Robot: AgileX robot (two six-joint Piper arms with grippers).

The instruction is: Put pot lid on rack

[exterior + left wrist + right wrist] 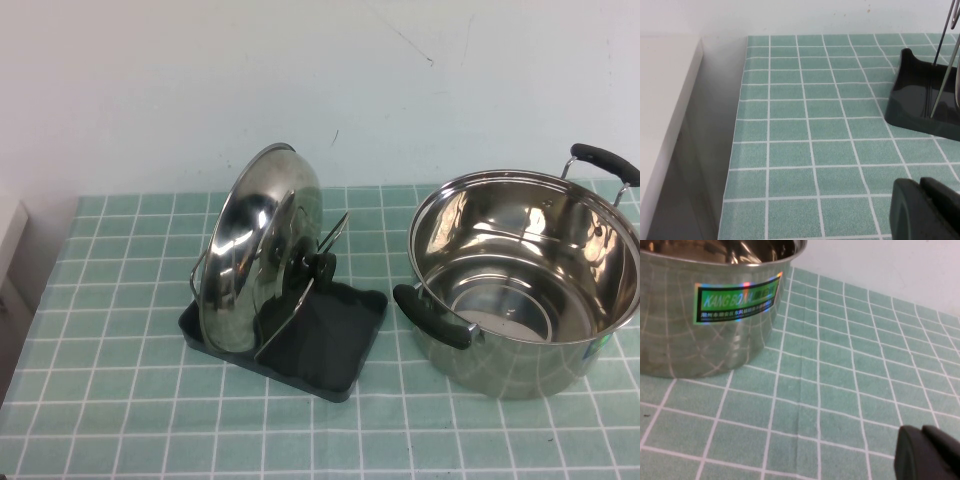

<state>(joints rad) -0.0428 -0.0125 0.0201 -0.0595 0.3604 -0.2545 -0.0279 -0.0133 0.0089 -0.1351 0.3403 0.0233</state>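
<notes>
The shiny steel pot lid [250, 270] with its black knob [322, 268] stands on edge in the rack [330, 345], held between the wire loops [335, 232]. The rack's dark tray corner also shows in the left wrist view [920, 95]. My left gripper [922, 197] is shut and empty, low over the tablecloth to the rack's left. My right gripper [920, 440] is shut and empty, low over the cloth beside the steel pot [705, 305]. Neither gripper shows in the high view.
The deep steel pot [520, 280] with black side handles [430, 315] stands right of the rack. A green checked tablecloth [120, 400] covers the table. A white ledge [665, 110] lies beyond the table's left edge. A white wall is behind.
</notes>
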